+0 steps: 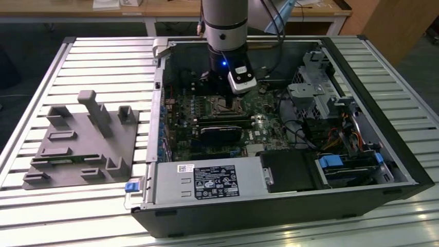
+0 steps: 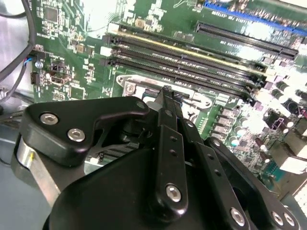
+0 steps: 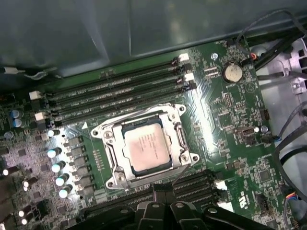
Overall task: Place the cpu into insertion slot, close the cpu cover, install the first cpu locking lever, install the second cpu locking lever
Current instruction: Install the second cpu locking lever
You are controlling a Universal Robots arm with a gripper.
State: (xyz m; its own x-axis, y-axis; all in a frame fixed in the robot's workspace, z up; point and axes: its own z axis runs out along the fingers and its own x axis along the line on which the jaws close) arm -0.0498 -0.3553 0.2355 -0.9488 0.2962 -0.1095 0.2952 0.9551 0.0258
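One cpu (image 3: 145,145) sits in one insertion slot (image 3: 109,165); cover seemingly closed.

Open computer case (image 1: 404,170) lay on slatted aluminium table (image 1: 103,56), grey fixture block (image 1: 82,141) sat beside it on exterior view's left, white-labelled power supply (image 1: 205,181) at near edge, coin cell (image 3: 232,73) near memory slots (image 3: 115,96).

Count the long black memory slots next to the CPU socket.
8, four side by side on each side of the insertion slot, where the cpu sits. All but one empty; none seems hidden.
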